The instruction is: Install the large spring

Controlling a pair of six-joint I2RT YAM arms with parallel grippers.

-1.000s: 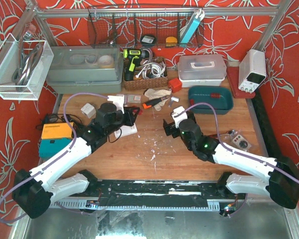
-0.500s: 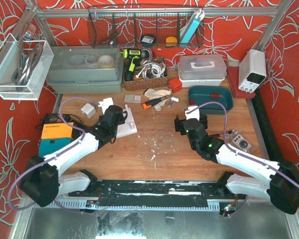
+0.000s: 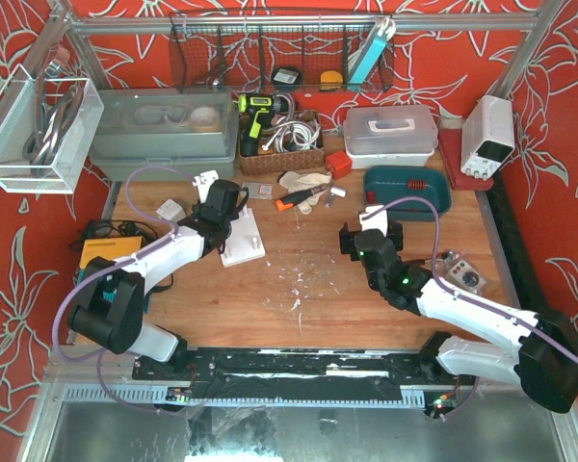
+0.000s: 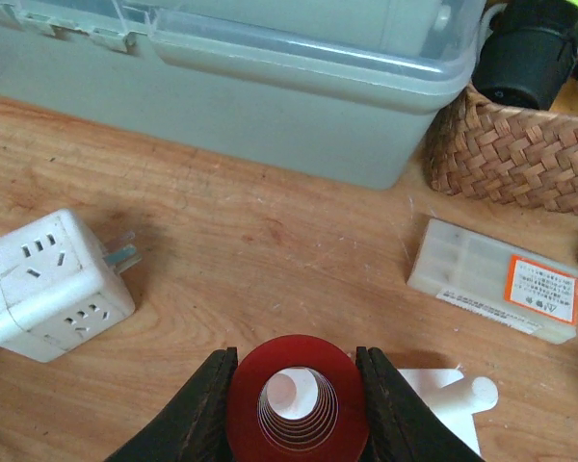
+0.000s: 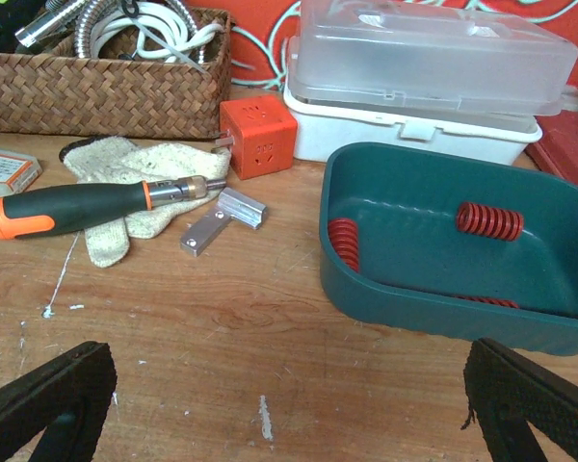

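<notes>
The teal tray (image 5: 443, 289) sits near the far right corner of the bench (image 3: 299, 289). It holds red springs: one lies loose on its floor (image 5: 488, 220), one leans against its left wall (image 5: 344, 243), and part of a third shows behind the near wall. Behind the tray stands a white lidded box (image 5: 433, 77), closed, its contents hidden. The wicker basket (image 5: 96, 82) at the middle of the far edge carries coiled cables and hose. The grey lidded bin (image 3: 164, 135) fills the far left corner, with rolls of tape faintly visible through the lid.

The large spring (image 4: 299, 351) is pinched in the left end effector (image 4: 297, 385). It is seen end-on, with a black finger pressed to each side, over the left half of the bench. Just beyond and to its right lies the white base plate (image 4: 453, 399) with a peg. The spring is around another peg.

The right end effector (image 5: 289, 414) is released, its fingers spread wide with nothing between them. It faces the tray from the bench's middle.

Only the left wrist view reveals the held spring; from above the arm hides it. That view also shows a white power cube (image 4: 48, 284) and a small labelled box (image 4: 491, 284). The right wrist view clearly shows several springs in the tray, where the top view gives just red specks. It also picks out the screwdriver (image 5: 87, 204) lying on a glove (image 5: 144, 173) and the orange cube (image 5: 257, 135).
</notes>
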